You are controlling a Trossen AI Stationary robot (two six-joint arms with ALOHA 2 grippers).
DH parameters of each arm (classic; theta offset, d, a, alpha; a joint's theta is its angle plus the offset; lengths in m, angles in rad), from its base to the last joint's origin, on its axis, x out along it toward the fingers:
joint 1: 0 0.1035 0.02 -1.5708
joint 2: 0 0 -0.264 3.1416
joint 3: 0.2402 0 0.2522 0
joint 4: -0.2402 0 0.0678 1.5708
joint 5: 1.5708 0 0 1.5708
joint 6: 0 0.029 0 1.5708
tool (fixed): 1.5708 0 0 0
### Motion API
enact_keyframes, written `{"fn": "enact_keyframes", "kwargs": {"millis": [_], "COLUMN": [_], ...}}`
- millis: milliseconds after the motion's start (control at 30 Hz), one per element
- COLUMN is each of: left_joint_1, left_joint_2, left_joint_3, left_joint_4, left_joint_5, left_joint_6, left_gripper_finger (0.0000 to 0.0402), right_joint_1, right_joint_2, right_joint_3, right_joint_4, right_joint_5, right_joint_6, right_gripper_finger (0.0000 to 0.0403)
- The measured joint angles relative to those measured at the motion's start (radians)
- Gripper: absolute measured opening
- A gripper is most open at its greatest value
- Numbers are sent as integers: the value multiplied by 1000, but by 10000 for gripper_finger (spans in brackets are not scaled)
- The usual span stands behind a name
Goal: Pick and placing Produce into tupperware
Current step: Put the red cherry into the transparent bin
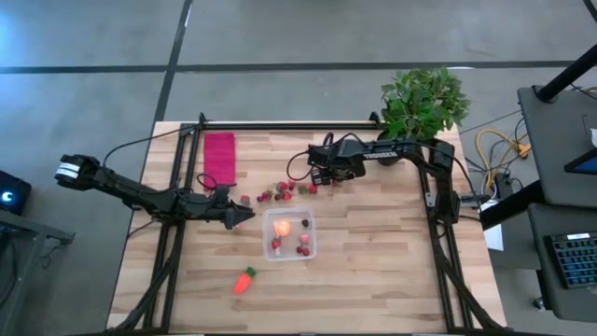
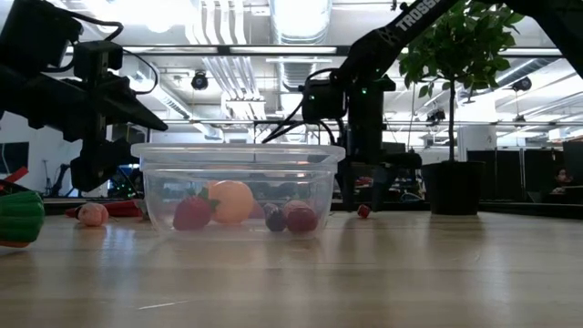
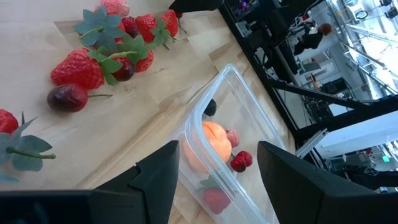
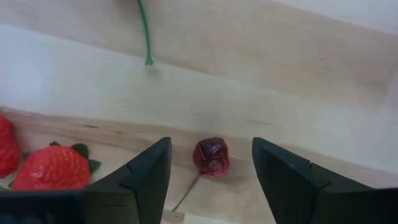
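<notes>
Right hand (image 4: 210, 163), fingers spread wide, straddles a dark red berry (image 4: 211, 156); being probably smooth, it may squirt sideways across the desk (image 4: 261, 56).

The table (image 1: 373, 252) is pale wood in butted planks, matt, with visible grain. The tupperware (image 1: 289, 233) is clear plastic, smooth and slightly glossy, its rim catching the light in the low view. Inside it the round fruit (image 3: 213, 140) looks smooth and softly matt, orange-pink. The strawberries (image 3: 78, 67) have a dimpled, faintly shiny red skin and flat, cloth-like green leaves. The cherry (image 4: 211, 156) is dark red, glossy and a little wrinkled. The carrot (image 1: 243, 281) looks like smooth orange plastic. The cloth (image 1: 220, 156) is matt bright pink fabric. Both grippers' fingers (image 4: 146, 177) are dark, matt plastic with flat facets.
</notes>
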Motion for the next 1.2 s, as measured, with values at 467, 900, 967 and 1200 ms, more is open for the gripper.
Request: {"fn": "enact_keyframes", "kwargs": {"millis": [467,900,967,1200], "left_joint_1": [0,0,0,0], "left_joint_2": [0,0,0,0], "left_joint_3": [0,0,0,0], "left_joint_4": [0,0,0,1], "left_joint_5": [0,-2,-2,-2], "left_joint_6": [1,2,2,0], "left_gripper_finger": [203,203,203,203], "right_joint_1": [18,72,85,159], "right_joint_2": [-2,-4,-4,-78], "right_joint_3": [0,0,2,23], "right_joint_4": [-15,-18,-18,-13], "right_joint_5": [-8,-39,-41,-88], "right_joint_6": [9,-14,-15,-18], "right_gripper_finger": [100,55,47,40]}}
